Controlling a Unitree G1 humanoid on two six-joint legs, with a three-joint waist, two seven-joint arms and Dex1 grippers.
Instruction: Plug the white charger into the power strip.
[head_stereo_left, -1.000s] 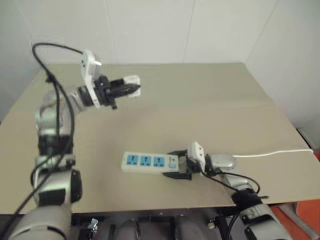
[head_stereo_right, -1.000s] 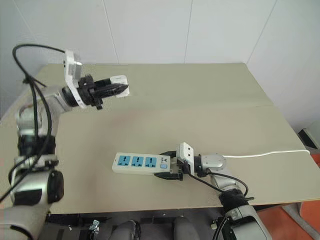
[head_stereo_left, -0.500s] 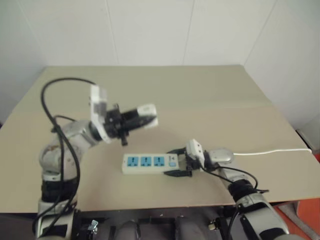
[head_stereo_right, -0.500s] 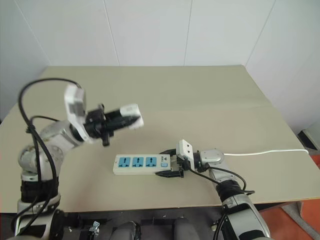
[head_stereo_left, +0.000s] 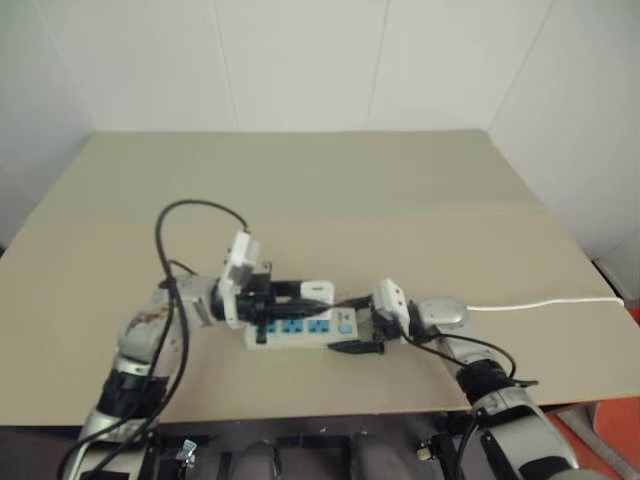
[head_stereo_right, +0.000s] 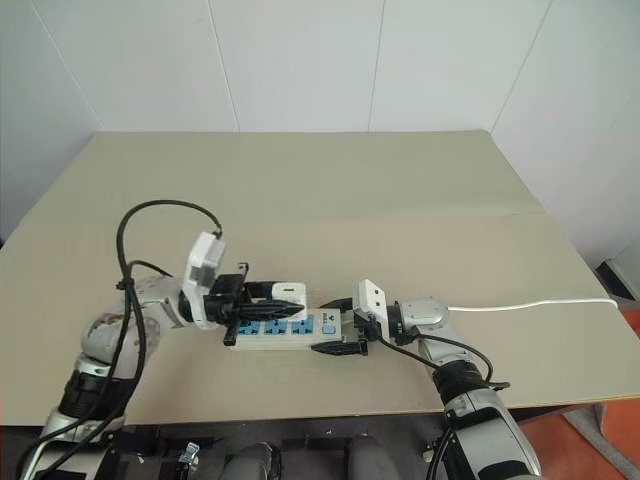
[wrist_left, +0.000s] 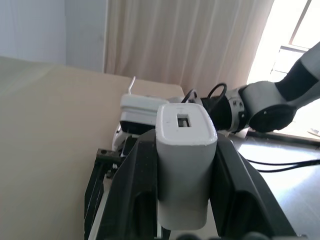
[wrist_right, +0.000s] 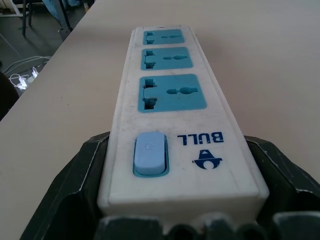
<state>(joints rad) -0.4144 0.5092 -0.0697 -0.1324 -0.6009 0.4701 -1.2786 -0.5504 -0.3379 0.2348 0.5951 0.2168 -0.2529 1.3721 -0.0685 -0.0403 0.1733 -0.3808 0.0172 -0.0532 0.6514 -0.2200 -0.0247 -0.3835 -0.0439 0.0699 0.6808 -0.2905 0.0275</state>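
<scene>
We see the white charger squeezed tight between the left gripper's fingers, just above the power strip on the table. Our right gripper hugs the strip's switch end. The charger's prongs are hidden from us.

"BULL" with a logo on the power strip

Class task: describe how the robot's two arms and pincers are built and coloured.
Both arms are silver-grey metal segments with black joints and loose black cables looping alongside. Each ends in a pincer of two black fingers, the left pincer and right pincer, with a white square camera block at the wrist.
</scene>
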